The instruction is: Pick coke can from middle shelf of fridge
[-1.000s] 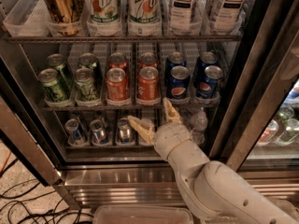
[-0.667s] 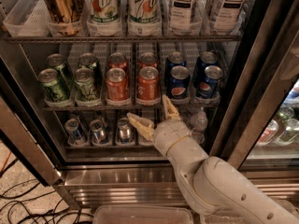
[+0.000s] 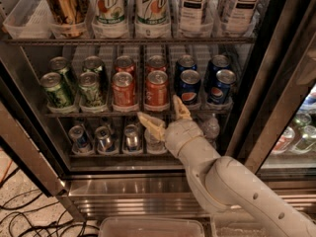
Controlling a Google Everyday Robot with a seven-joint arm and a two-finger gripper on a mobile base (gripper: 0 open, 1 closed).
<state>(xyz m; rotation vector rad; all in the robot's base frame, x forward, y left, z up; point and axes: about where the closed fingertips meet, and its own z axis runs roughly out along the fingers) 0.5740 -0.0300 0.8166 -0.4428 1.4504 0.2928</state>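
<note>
The fridge (image 3: 148, 186) stands open in the camera view. Its middle shelf (image 3: 94, 113) is a wire rack with clear lane trays. Two front coke cans stand side by side on it, one at the left (image 3: 123, 89) and one at the right (image 3: 157, 90), with more red cans behind. Green cans (image 3: 57, 90) stand to the left, blue Pepsi cans (image 3: 189, 86) to the right. My gripper (image 3: 164, 114) is open and empty, fingers spread, just below and in front of the right coke can, at the shelf's front bar.
The top shelf holds tall bottles in white bins (image 3: 29, 19). The bottom shelf holds small cans (image 3: 104, 138) and a water bottle (image 3: 211, 127). The dark door edge (image 3: 266, 83) stands at right. Cables (image 3: 29, 216) lie on the floor at left. A clear tray (image 3: 150, 227) sits below.
My gripper has moved a little toward the front bar of the middle shelf. The cans have not moved.
</note>
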